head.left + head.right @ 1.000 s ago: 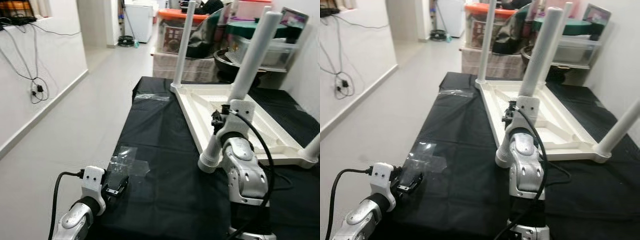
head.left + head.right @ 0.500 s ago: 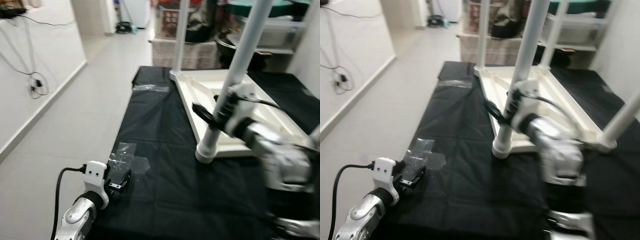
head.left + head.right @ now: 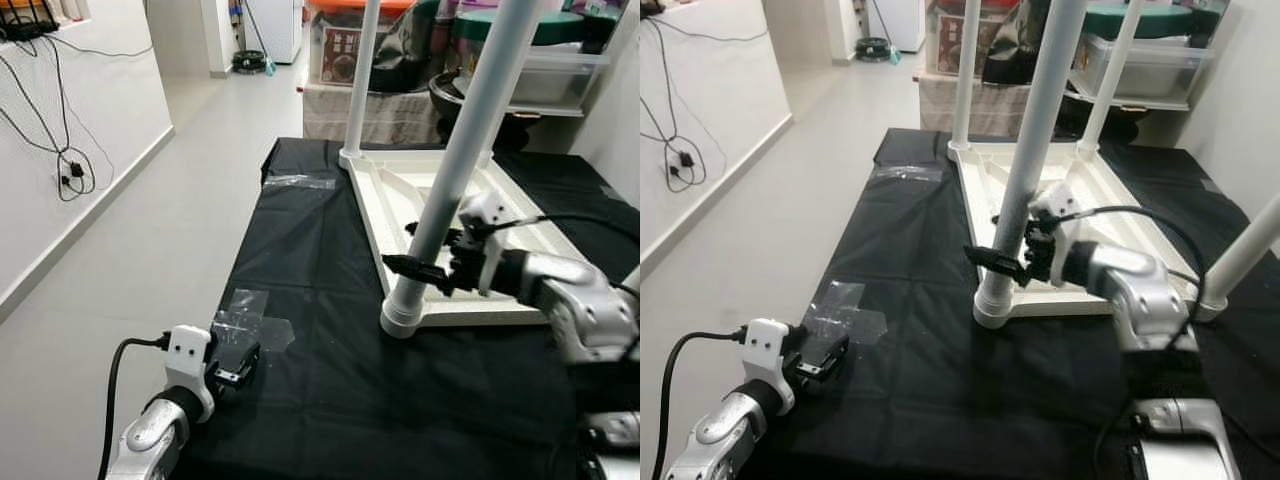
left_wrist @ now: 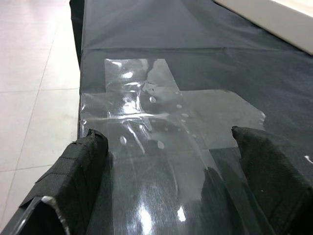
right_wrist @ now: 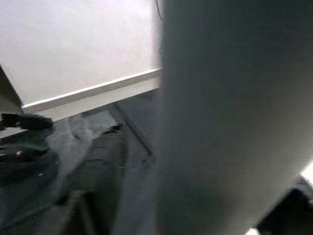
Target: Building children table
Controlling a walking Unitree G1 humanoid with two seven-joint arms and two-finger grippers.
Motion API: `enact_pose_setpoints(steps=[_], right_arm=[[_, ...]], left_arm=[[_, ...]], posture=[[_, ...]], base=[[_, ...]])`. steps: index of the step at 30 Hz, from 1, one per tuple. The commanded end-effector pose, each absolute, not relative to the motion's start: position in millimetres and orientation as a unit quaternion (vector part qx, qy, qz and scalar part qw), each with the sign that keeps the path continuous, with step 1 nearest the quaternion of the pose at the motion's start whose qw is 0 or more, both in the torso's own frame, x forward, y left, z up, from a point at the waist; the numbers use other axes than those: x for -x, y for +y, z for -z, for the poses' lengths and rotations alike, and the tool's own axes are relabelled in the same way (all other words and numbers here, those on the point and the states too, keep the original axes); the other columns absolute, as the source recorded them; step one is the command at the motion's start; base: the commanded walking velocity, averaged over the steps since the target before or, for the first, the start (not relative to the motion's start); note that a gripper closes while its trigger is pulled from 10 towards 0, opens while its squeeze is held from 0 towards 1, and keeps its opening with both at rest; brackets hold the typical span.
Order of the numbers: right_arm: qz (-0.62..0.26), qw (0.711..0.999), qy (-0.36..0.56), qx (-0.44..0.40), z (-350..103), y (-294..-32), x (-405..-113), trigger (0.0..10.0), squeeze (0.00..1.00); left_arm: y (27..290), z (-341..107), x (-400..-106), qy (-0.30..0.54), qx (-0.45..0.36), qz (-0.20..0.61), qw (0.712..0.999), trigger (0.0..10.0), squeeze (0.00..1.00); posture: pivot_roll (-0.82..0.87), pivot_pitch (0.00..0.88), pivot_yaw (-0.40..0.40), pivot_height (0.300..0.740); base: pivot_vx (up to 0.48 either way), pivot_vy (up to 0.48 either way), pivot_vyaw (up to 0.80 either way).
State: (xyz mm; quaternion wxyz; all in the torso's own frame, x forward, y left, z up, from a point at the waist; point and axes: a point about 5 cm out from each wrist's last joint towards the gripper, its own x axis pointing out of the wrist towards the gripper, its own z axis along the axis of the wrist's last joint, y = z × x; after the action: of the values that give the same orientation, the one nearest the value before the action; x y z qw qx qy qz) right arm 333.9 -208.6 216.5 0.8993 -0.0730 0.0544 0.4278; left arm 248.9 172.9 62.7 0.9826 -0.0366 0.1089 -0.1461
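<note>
The right fingers (image 3: 415,268) have swung sideways to the near leg (image 3: 452,180); their closure is hidden behind it. The left fingers (image 4: 168,161) are open over tape (image 4: 161,115) at the bench (image 3: 320,250) edge.

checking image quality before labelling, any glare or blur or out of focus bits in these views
Left wrist view: sharp, with bright glare on the clear tape stuck to the black cloth. Right wrist view: soft and dim, the white table leg so near the lens it is a blurred grey band. Both eye views: evenly lit and crisp, including the right gripper.
</note>
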Motion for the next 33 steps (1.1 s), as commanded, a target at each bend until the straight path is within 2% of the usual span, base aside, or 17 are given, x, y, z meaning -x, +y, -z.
enact_pose_setpoints(steps=[1,9,11,12,13,15,16,18,20,21,22,23,25,28,29,32,33], right_arm=[[-0.438,0.894,0.056,0.074,-214,-200,-338,0.0,0.00],[-0.369,0.926,0.065,0.041,-198,-202,-345,0.0,0.00],[-0.309,0.946,0.086,0.040,-189,-208,-350,0.0,0.00],[-0.309,0.946,0.086,0.040,-189,-208,-350,0.0,0.00],[-0.178,0.974,0.134,0.047,-175,-218,-358,0.0,0.00],[-0.148,0.977,0.145,0.051,-172,-221,-359,0.0,0.00],[0.021,0.987,0.155,0.034,-156,-235,-352,0.0,0.00],[0.109,0.981,0.161,0.025,-145,-236,-339,0.0,0.00],[0.124,0.979,0.162,0.022,-142,-232,-333,0.0,0.00],[0.169,0.973,0.158,0.004,-138,-212,-315,0.0,0.00],[0.178,0.971,0.157,-0.001,-138,-208,-311,0.0,0.00],[0.176,0.973,0.149,-0.009,-141,-198,-309,0.0,0.00],[0.176,0.973,0.149,-0.009,-141,-198,-309,0.0,0.00],[0.150,0.978,0.143,-0.020,-146,-182,-310,0.0,0.00],[0.124,0.983,0.134,-0.027,-152,-173,-314,10.0,0.00],[0.096,0.988,0.113,-0.052,-163,-167,-320,10.0,0.00],[0.108,0.988,0.090,-0.059,-170,-172,-321,10.0,1.00]], left_arm=[[173,-52,-244,0.137,0.035,0.144,0.979,10.0,0.00],[175,-51,-241,0.140,0.034,0.144,0.979,10.0,0.00],[174,-51,-241,0.142,0.034,0.148,0.978,10.0,0.00],[174,-51,-241,0.142,0.034,0.148,0.978,10.0,0.00],[173,-50,-241,0.142,0.034,0.148,0.978,10.0,0.00],[173,-50,-241,0.142,0.034,0.148,0.978,10.0,0.00],[171,-51,-242,0.140,0.036,0.147,0.978,10.0,0.00],[170,-52,-242,0.140,0.037,0.148,0.978,10.0,0.00],[170,-51,-242,0.140,0.037,0.148,0.978,10.0,0.00],[170,-51,-241,0.141,0.037,0.148,0.978,10.0,0.00],[170,-51,-241,0.141,0.037,0.148,0.978,10.0,0.00],[171,-52,-241,0.141,0.037,0.147,0.978,10.0,0.00],[171,-52,-241,0.141,0.037,0.147,0.978,10.0,0.00],[172,-53,-240,0.139,0.037,0.146,0.979,10.0,0.00],[173,-54,-241,0.138,0.038,0.144,0.979,10.0,0.00],[175,-54,-242,0.137,0.038,0.142,0.980,10.0,0.00],[175,-54,-242,0.136,0.038,0.142,0.980,10.0,0.00]], posture=[[0.08,0.000,-0.082,0.740],[0.08,0.000,-0.076,0.740],[0.08,0.000,-0.077,0.740],[0.08,0.000,-0.077,0.740],[0.08,0.000,-0.077,0.740],[0.08,0.000,-0.077,0.740],[0.08,0.000,-0.080,0.740],[0.08,0.000,-0.081,0.740],[0.08,0.000,-0.081,0.740],[0.08,0.000,-0.080,0.740],[0.08,0.000,-0.080,0.740],[0.08,0.000,-0.080,0.740],[0.08,0.000,-0.080,0.740],[0.09,0.000,-0.080,0.740],[0.08,0.000,-0.080,0.740],[0.08,0.000,-0.080,0.740],[0.08,0.000,-0.080,0.740]], base=[[0.000,0.000,0.00],[0.000,0.000,0.00],[0.000,0.000,0.00],[0.000,0.000,0.00],[0.000,0.000,0.00],[0.000,0.000,0.00],[0.000,0.000,0.00],[0.000,0.000,0.00],[0.000,0.000,0.00],[0.000,0.000,0.00],[0.000,0.000,0.00],[0.000,0.000,0.00],[0.000,0.000,0.00],[0.000,0.000,0.00],[0.000,0.000,0.00],[0.000,0.000,0.00],[0.000,0.000,0.00]])
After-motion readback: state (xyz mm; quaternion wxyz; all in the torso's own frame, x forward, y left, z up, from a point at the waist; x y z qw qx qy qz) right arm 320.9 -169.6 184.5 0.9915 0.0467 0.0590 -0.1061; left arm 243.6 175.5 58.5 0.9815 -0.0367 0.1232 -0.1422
